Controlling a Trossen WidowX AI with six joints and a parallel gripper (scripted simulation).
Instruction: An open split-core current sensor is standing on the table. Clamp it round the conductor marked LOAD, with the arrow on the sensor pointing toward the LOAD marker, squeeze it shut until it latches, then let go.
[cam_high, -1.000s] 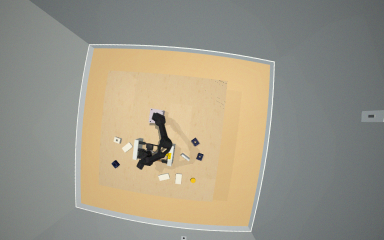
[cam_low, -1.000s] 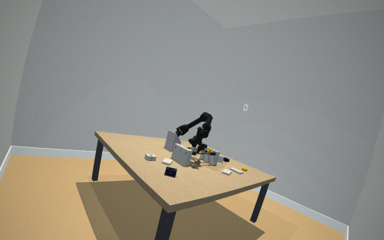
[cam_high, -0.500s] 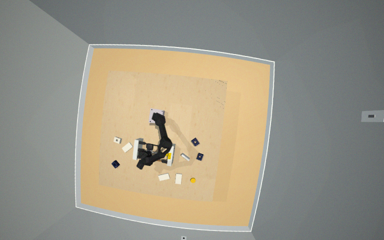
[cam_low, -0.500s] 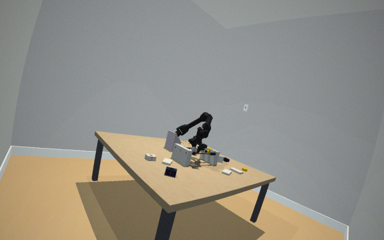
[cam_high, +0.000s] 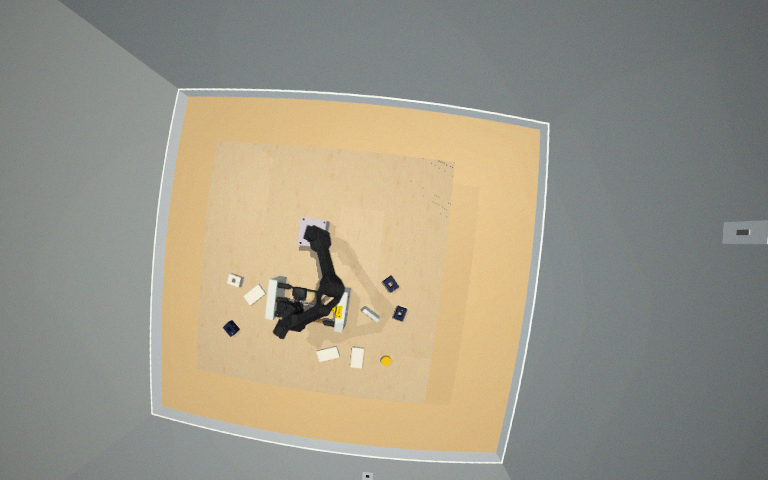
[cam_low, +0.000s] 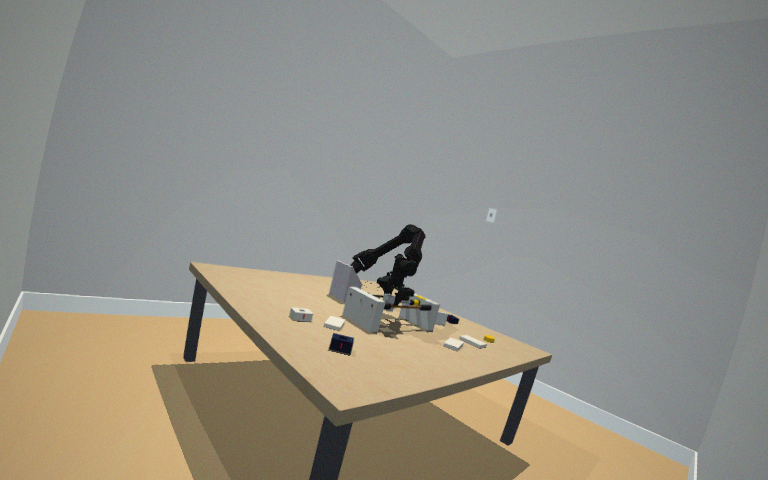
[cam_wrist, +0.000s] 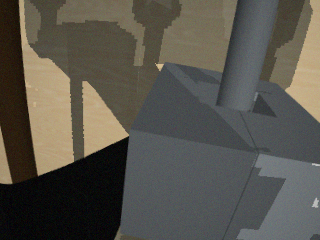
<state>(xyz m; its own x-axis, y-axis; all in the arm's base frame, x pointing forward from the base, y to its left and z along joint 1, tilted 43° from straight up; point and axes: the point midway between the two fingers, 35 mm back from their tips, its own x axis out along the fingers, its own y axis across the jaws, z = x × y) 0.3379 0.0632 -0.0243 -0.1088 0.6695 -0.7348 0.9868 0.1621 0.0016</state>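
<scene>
The grey sensor (cam_wrist: 190, 185) fills the lower right of the wrist view. Its halves meet at a thin seam, and a grey conductor (cam_wrist: 250, 50) passes into its top opening. Whether the latch has caught does not show. Small white marks lie on its right face, but no arrow is readable. My gripper (cam_low: 390, 298) is low between the two upright panels, at the sensor. One black finger (cam_wrist: 60, 200) stands beside the sensor; the other is hidden. The fingers are slightly open around the sensor. A yellow label (cam_high: 339, 311) is on the right panel; its text is too small to read.
Two upright panels, a left one (cam_high: 271, 298) (cam_low: 362, 310) and a right one (cam_high: 342, 323), flank the gripper. A brown conductor (cam_wrist: 15, 100) runs at the left of the wrist view. White blocks, dark blue blocks and a yellow disc (cam_high: 386, 361) (cam_low: 489, 339) lie around the panels.
</scene>
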